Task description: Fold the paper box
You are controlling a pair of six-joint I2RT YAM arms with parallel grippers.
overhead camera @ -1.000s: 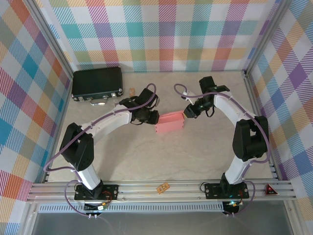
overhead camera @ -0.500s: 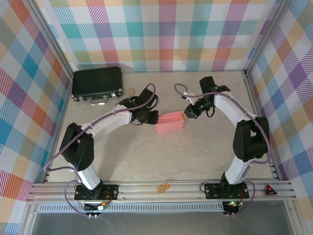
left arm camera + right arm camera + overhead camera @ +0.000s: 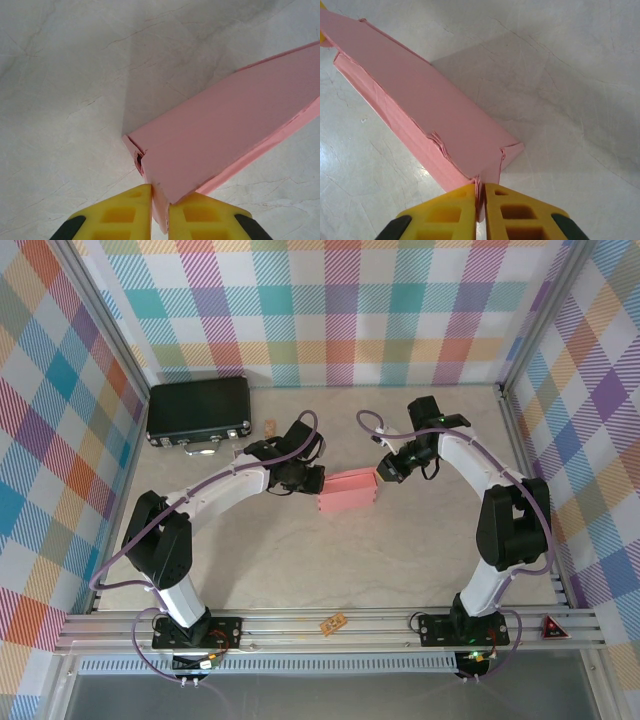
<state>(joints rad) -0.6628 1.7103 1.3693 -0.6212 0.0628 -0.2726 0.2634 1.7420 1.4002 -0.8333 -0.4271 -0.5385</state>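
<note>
Paper box (image 3: 347,491) at mid-table (image 3: 350,560), long axis running left-right between both arms. Pinched at each short end: left end effector (image 3: 318,480) clamping one, right end effector (image 3: 380,474) the other.

No words or numbers can be read. The red triangle sticker (image 3: 553,629) on the front rail (image 3: 120,630) carries a mark too small to make out.
</note>
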